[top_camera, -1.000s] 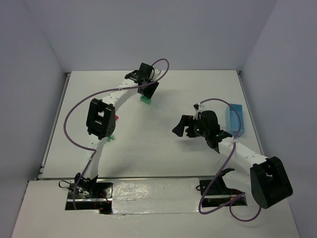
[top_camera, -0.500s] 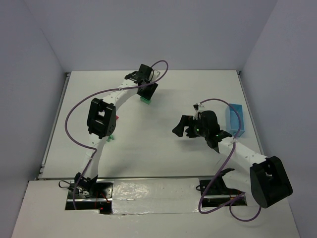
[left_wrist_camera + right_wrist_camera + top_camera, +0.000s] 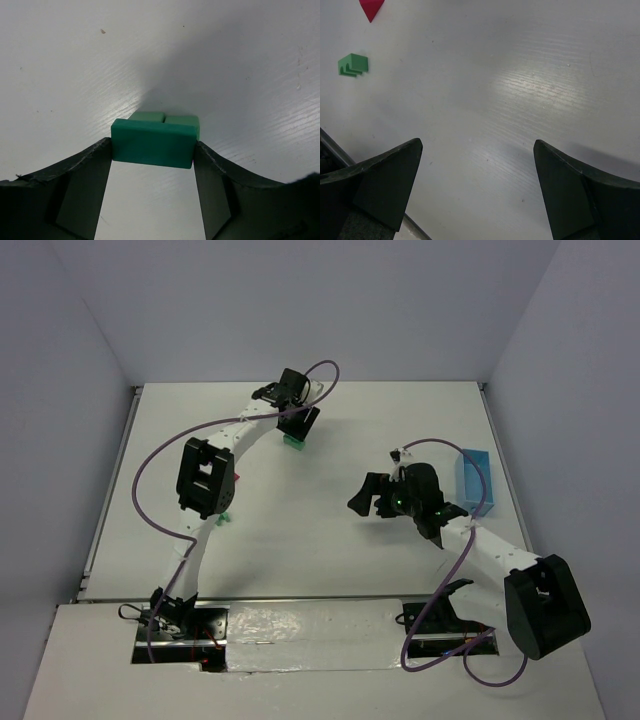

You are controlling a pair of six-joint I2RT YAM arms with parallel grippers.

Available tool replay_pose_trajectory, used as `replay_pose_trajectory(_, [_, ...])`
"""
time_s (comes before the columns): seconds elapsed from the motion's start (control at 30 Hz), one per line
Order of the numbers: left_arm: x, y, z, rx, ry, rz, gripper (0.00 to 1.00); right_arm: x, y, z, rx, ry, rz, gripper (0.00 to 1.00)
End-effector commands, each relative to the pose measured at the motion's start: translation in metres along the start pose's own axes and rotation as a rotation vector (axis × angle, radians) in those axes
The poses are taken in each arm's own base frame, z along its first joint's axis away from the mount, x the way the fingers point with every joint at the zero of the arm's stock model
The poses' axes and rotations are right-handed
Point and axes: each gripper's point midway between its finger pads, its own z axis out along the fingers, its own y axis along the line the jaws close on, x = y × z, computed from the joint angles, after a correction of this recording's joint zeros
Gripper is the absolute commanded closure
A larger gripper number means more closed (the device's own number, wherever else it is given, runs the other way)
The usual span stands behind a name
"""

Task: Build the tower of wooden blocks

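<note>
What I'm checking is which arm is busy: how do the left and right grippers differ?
The left gripper is clamped on a green block; the right gripper holds nothing, its jaws spread wide. The left gripper reaches to the far side of the table; the right gripper hovers nearer the middle. Both are black, two-fingered and point down at the white table.

Between jaws, brick (image 3: 152, 141) over two blocks (image 3: 182, 120)
</note>
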Motion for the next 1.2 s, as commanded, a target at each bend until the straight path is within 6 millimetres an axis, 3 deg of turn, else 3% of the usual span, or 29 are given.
replay_pose_trajectory(0.0, [-0.008, 0.000, 0.001, 0.015, -0.019, -0.026, 0.24, -0.012, 0.011, 0.002, -0.035, -0.027, -0.035, 0.00])
replay_pose_trajectory(0.43, [-0.011, -0.002, -0.003, 0.032, -0.026, -0.032, 0.16, -0.012, 0.011, 0.003, -0.031, -0.025, -0.037, 0.00])
replay_pose_trajectory(1.17, [-0.012, 0.003, -0.007, 0.011, -0.030, 0.005, 0.17, -0.009, 0.013, 0.005, -0.035, -0.014, -0.045, 0.00])
